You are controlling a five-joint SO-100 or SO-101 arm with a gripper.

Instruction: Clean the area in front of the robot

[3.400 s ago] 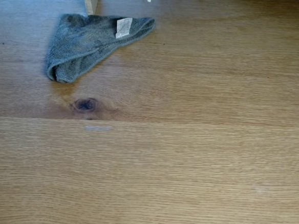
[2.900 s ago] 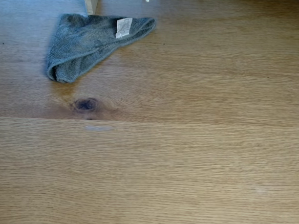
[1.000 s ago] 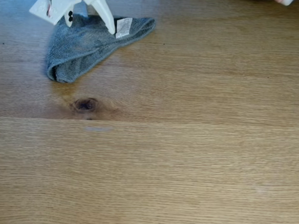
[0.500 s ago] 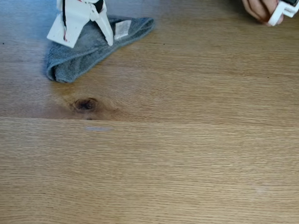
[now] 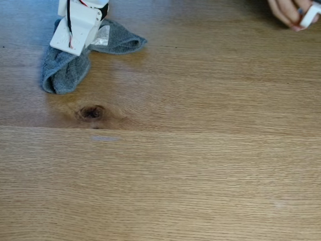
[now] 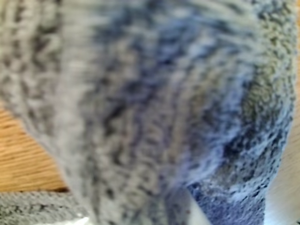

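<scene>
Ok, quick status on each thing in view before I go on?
claw: down on the cloth, open or shut unclear
grey cloth: bunched on the tabletop, close against the wrist camera
tabletop: bare wood, dark knot uncovered
person's hand: at the far edge, holding a white part

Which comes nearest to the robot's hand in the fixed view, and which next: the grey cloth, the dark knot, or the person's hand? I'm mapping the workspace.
1. The grey cloth: right under the robot's hand, top left.
2. The dark knot: just below the cloth, on the tabletop.
3. The person's hand: far off in the top right corner.
</scene>
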